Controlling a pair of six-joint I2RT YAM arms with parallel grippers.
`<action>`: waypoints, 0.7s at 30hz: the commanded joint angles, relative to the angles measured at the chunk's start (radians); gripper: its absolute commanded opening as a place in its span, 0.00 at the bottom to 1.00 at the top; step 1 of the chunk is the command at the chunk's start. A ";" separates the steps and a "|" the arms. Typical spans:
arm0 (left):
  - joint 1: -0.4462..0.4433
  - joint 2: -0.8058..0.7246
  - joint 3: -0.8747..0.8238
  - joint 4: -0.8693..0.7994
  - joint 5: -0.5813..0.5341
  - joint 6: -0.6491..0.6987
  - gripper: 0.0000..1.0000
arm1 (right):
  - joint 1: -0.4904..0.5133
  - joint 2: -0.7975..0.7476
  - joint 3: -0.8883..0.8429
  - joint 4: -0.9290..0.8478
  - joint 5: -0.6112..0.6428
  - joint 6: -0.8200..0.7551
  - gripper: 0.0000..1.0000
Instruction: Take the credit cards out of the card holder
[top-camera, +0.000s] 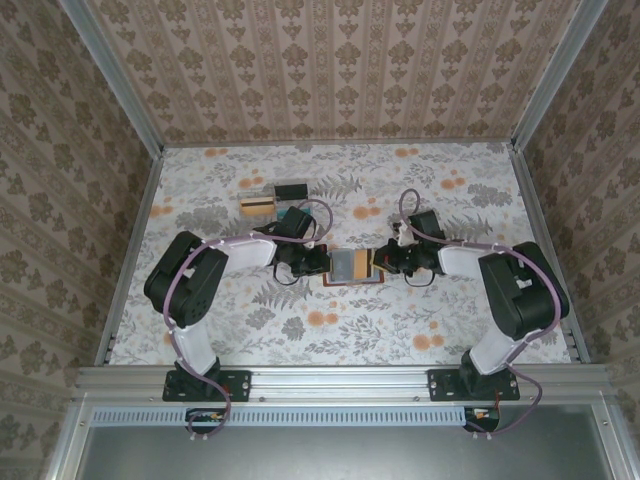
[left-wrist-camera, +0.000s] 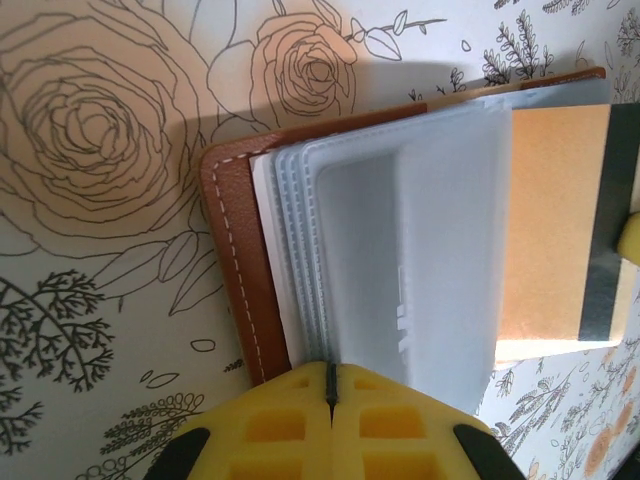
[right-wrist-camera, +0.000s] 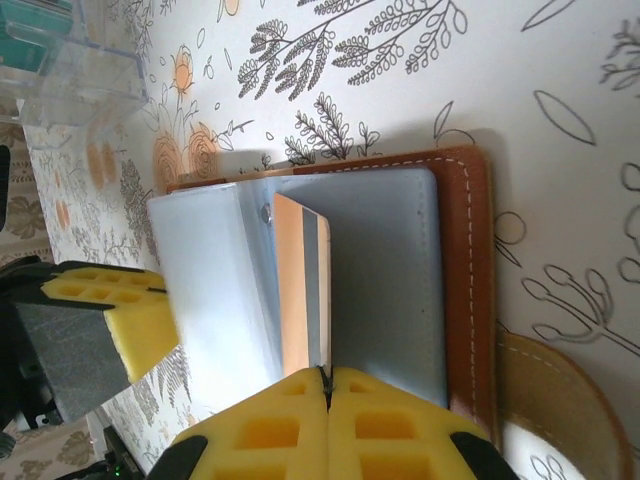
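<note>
Converging on card holder (top-camera: 352, 267): left end effector (top-camera: 324, 264), right end effector (top-camera: 381, 262), clamped.

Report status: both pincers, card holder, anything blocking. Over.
Left pincer shut on the card holder, at its plastic sleeves. Right pincer shut on the gold-tan card, partly tucked in. Clear tray off aside, nothing blocking.

Probably a lab rig: wallpapered panels (top-camera: 330, 60), aluminium frame (top-camera: 340, 381), floral tabletop (top-camera: 340, 335).
</note>
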 joint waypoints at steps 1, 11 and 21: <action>0.013 -0.015 -0.006 -0.056 -0.008 0.026 0.00 | -0.030 -0.054 -0.028 -0.075 0.007 -0.038 0.00; 0.029 -0.170 0.041 -0.032 0.003 -0.046 0.39 | -0.040 -0.222 0.006 -0.102 -0.016 -0.028 0.00; 0.054 -0.248 -0.044 0.415 0.177 -0.337 0.52 | -0.036 -0.312 0.042 0.065 -0.135 0.125 0.00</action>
